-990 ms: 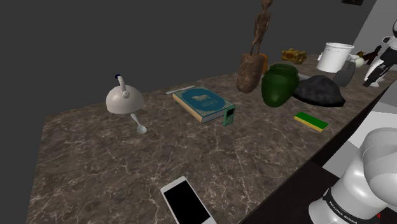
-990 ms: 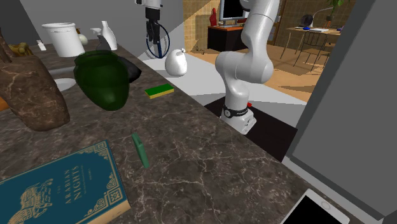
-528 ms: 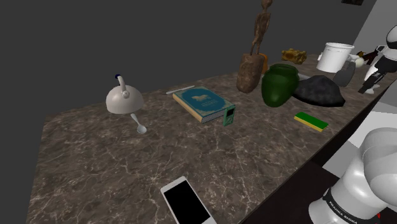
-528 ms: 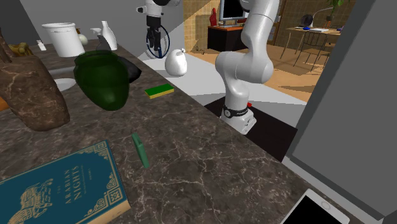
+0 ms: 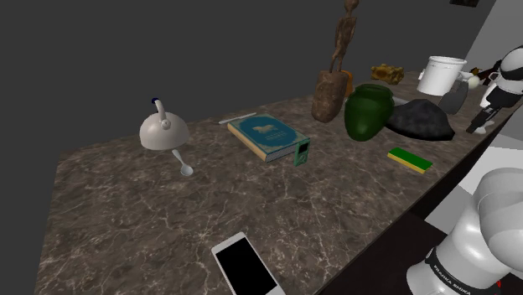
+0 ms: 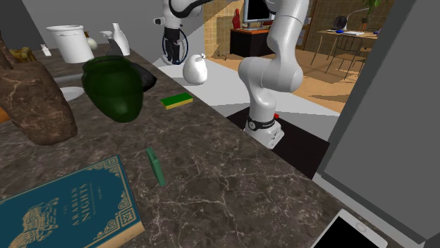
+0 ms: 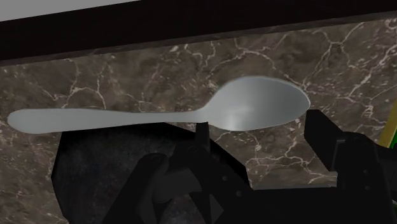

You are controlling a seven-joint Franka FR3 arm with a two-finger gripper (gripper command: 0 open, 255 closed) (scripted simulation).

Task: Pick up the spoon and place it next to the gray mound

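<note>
A pale grey spoon is held above the dark marble counter, beside the dark grey mound. My black gripper holds the spoon, and the spoon's bowl shows between its fingertips. In the shoulder view the gripper hangs at the counter's right end, to the right of the mound. The second exterior view shows the gripper behind the mound. Another small spoon lies in front of a white teapot.
Close to the mound stand a green vase, a brown carved figure, a white pot and a green-yellow sponge. A blue book, a small green box and a phone lie further along the counter.
The gripper has come down towards the counter's right end beside the mound. Everything on the counter has stayed in place.
</note>
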